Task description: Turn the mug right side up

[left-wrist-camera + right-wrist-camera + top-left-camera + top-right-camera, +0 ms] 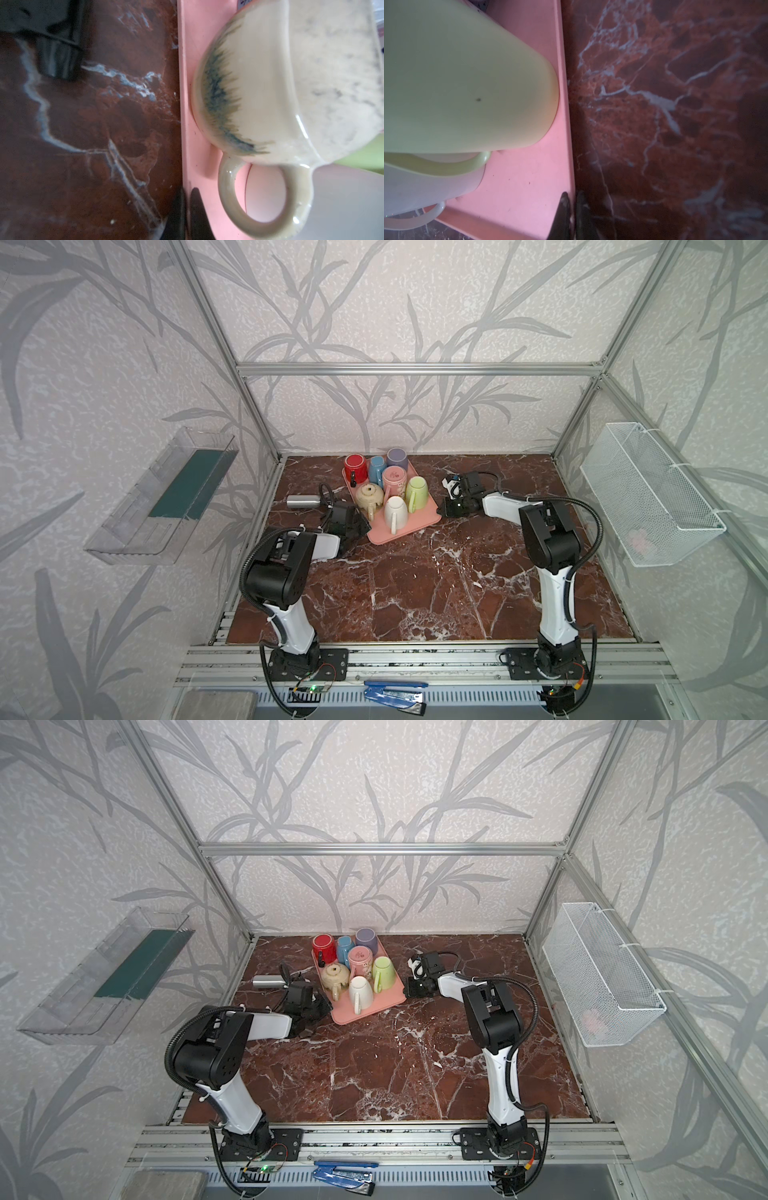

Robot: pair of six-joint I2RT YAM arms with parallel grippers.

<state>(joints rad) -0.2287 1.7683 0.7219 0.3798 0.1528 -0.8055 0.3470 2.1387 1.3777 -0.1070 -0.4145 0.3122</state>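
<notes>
Left hand and right hand are pinching the pink tray.
Each is closing tight on an opposite rim; the mugs are standing upside down on it, on the bench.

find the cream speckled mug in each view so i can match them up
a top view: cream mug by the pink tray's left edge
a top view: cream mug, same spot
left wrist: cream mug fills the right half
right wrist: not in it
shared landmark: pink tray, in all four
</notes>
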